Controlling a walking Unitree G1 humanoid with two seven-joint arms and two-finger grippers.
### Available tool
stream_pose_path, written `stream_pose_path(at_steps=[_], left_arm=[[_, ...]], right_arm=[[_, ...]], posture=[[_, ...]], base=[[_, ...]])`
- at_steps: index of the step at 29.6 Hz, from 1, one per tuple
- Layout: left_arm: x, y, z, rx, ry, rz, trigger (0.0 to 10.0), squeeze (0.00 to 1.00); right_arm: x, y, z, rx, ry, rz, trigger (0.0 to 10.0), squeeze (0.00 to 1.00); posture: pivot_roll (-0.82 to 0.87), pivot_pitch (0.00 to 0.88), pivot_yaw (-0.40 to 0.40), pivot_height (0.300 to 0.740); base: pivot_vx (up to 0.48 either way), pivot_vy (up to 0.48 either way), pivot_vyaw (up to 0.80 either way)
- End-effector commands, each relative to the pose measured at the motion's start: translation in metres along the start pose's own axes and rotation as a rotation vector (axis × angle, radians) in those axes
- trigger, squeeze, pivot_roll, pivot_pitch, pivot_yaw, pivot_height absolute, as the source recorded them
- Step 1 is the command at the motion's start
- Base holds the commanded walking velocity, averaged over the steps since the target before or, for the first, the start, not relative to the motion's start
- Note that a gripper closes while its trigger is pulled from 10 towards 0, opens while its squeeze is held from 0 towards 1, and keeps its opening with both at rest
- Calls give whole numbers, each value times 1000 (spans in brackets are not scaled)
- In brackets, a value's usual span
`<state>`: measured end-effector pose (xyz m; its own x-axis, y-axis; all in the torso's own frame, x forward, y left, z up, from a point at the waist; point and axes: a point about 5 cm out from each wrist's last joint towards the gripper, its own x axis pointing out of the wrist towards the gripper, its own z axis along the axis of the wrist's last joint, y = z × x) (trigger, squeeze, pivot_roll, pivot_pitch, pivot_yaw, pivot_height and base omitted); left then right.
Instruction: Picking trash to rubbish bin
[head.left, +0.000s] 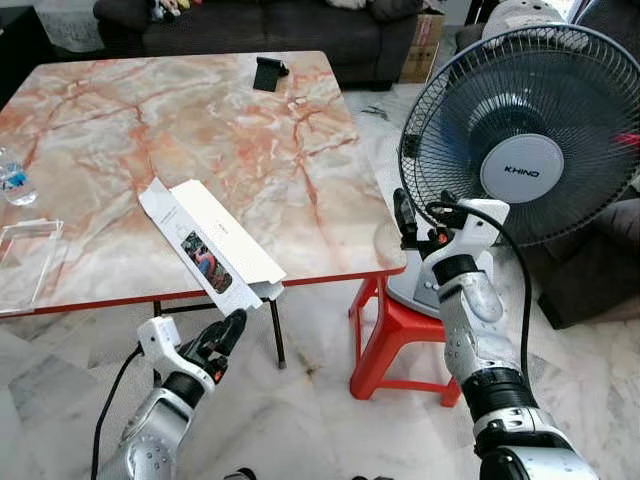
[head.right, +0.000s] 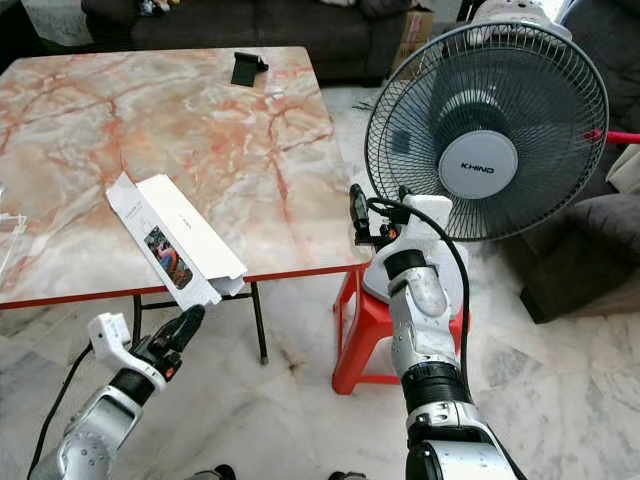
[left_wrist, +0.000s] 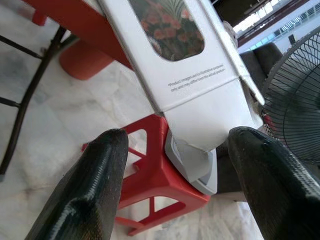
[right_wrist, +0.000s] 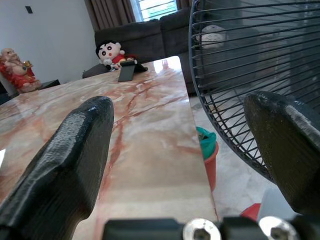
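Note:
A long white cardboard box (head.left: 210, 245) with a picture window lies flat on the marble table (head.left: 180, 130), its near end jutting over the front edge. My left gripper (head.left: 228, 332) is below and in front of that end, open; the left wrist view has the box end (left_wrist: 195, 95) just beyond and between the spread fingers (left_wrist: 85, 195). My right gripper (head.left: 402, 215) is raised at the table's right front corner, open, with nothing between its fingers (right_wrist: 65, 165).
A Khind standing fan (head.left: 520, 150) sits on a red plastic stool (head.left: 400, 340) right of the table, close to my right arm. A water bottle (head.left: 12, 180) and clear tray (head.left: 25, 255) lie at the table's left. A black phone stand (head.left: 268, 72) and sofa (head.left: 270, 25) are beyond.

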<state>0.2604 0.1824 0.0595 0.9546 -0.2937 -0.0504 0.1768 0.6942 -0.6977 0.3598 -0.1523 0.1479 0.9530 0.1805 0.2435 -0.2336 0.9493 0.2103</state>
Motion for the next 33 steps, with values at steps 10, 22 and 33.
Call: stream_pose_path(at_steps=[10, 22, 33], left_arm=[[18, -6, -3, -72, -34, -63, 10000, 0], [34, -14, -11, -122, -31, -121, 9569, 0], [45, -21, -10, -137, -48, -150, 0, 0]], right_arm=[[2, -2, 9, -3, -37, -5, 10000, 0], [1, -3, 9, -4, -35, -7, 10000, 0], [0, -5, 7, -5, -28, -13, 10000, 0]], posture=[[-14, 114, -46, 740], [-26, 113, -50, 740], [-28, 108, -50, 740]], base=[[0, 0, 0], [0, 0, 0], [0, 0, 0]])
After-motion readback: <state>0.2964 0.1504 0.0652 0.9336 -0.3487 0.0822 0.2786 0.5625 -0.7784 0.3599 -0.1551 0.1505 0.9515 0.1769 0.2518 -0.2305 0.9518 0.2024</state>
